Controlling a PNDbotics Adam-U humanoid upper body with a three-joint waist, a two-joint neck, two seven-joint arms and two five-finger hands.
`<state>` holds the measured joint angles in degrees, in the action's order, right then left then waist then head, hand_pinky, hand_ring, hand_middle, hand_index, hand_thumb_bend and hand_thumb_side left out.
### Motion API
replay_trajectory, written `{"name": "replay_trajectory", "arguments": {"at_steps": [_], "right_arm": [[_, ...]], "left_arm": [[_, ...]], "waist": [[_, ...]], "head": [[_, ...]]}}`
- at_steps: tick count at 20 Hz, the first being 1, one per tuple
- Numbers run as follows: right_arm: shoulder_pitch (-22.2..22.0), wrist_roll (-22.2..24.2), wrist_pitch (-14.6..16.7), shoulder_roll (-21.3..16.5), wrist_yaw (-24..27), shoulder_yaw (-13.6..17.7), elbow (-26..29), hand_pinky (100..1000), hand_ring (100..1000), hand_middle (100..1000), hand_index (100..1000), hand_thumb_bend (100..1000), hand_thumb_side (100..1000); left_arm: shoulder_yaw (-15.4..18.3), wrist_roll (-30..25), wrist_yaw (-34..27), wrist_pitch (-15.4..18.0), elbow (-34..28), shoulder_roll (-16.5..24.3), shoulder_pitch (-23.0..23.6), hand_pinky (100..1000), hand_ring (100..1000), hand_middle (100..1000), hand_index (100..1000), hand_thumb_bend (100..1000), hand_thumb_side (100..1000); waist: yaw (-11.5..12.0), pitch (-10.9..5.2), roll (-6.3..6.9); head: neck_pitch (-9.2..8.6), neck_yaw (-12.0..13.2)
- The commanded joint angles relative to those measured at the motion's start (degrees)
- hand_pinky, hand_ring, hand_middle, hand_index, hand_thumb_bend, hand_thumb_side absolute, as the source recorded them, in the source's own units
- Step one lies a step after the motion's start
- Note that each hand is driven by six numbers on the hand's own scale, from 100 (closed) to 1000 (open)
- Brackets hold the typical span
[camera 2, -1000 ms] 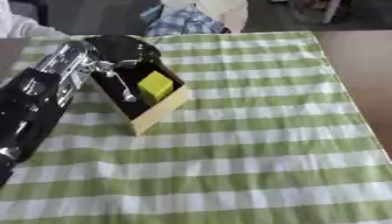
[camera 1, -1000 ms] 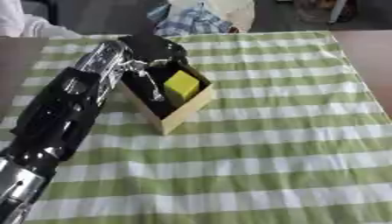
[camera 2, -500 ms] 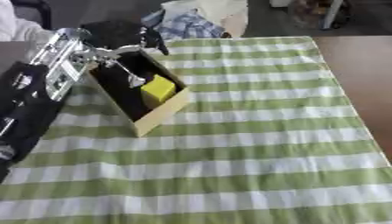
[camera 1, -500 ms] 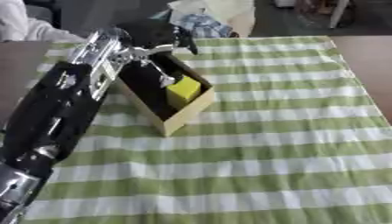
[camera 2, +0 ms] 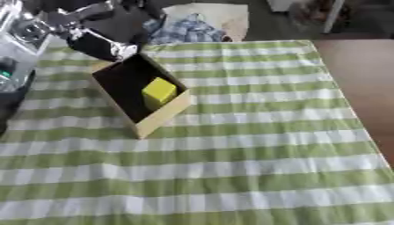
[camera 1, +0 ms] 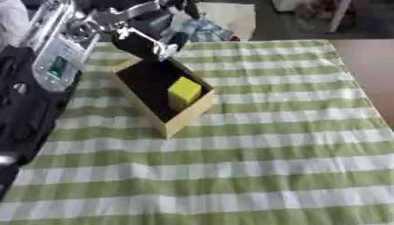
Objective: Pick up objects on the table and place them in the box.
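A tan cardboard box (camera 1: 190, 116) with a dark inside lies askew on the green and white striped cloth, left of the middle. A yellow block (camera 1: 184, 90) rests inside it against the right wall. My left arm, black and silver, comes in along the left edge. Its left hand (camera 1: 143, 40) hovers above the box's far end with the fingers spread and nothing in them. The right hand shows in neither view.
Beyond the cloth's far edge lie a blue checked cloth (camera 2: 187, 29) and a pale bag (camera 1: 228, 16). Bare brown tabletop (camera 1: 371, 66) shows at the right. A white sleeve (camera 1: 11, 18) sits at the top left corner.
The left hand has lifted out of the box and pulled back toward the far left. The yellow block stays in the box. The camera has shifted too.
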<state>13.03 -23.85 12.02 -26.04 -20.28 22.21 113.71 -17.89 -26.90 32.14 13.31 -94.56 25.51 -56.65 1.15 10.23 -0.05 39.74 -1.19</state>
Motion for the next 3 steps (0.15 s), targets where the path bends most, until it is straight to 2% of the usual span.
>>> {"name": "replay_trajectory", "arguments": {"at_steps": [1, 3], "right_arm": [[0.34, -0.41, 0.01, -1.84, -0.53, 0.55, 0.88, 616, 603, 612, 765, 100, 749], [0.33, -0.56, 0.01, -1.84, -0.59, 0.65, 0.88, 616, 603, 612, 765, 100, 749]], "left_arm": [[1.87, 1.56, -9.69, -3.86, -10.92, 3.83, 1.98, 593, 692, 676, 798, 100, 344], [2.61, 2.60, -14.96, -5.17, -16.95, 5.30, 4.77, 591, 691, 683, 801, 100, 370]], "waist": [[0.06, -0.84, -0.04], [0.07, -0.71, -0.10]], "head": [[0.47, -0.28], [0.45, -0.45]]}}
